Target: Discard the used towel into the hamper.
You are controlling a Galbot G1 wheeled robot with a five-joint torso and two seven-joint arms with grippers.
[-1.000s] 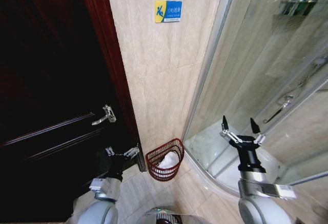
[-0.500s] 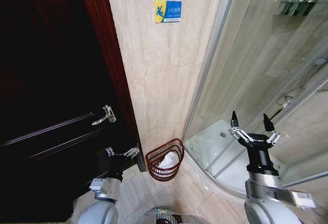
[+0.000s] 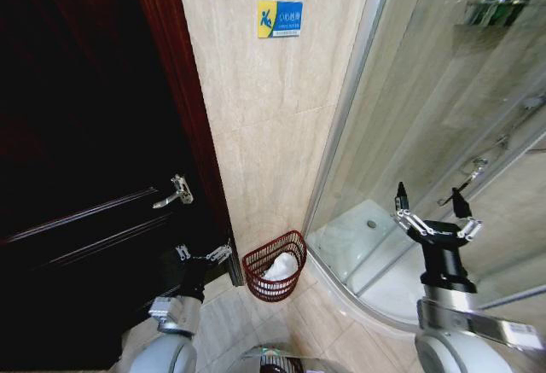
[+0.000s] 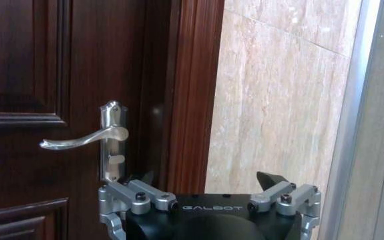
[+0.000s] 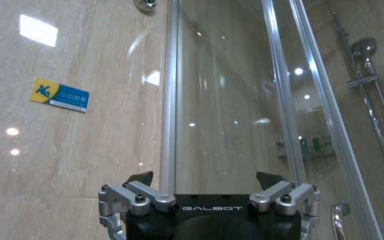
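Withdrawing up and to the robot's right, the right gripper (image 3: 433, 206) is now standing in front of the shower glass (image 3: 444, 117), well apart from the hamper (image 3: 275, 265), which lies down and to its left on the floor. Across the last second it has been climbing steadily away from that basket, its fingers spread wide and carrying nothing. The hamper itself has not shifted: it is sitting in the corner against the marble wall (image 3: 273, 134), just beside the curved shower base, with the white towel (image 3: 281, 267) lying inside it below the rim. The left gripper (image 3: 205, 255) is staying parked low by the dark door (image 3: 77, 177), near its handle (image 4: 88, 140), the hamper just to its right; its fingers are also standing apart and empty. Judged from this, the towel is already deposited and the right arm is retreating, so the task appears essentially complete.
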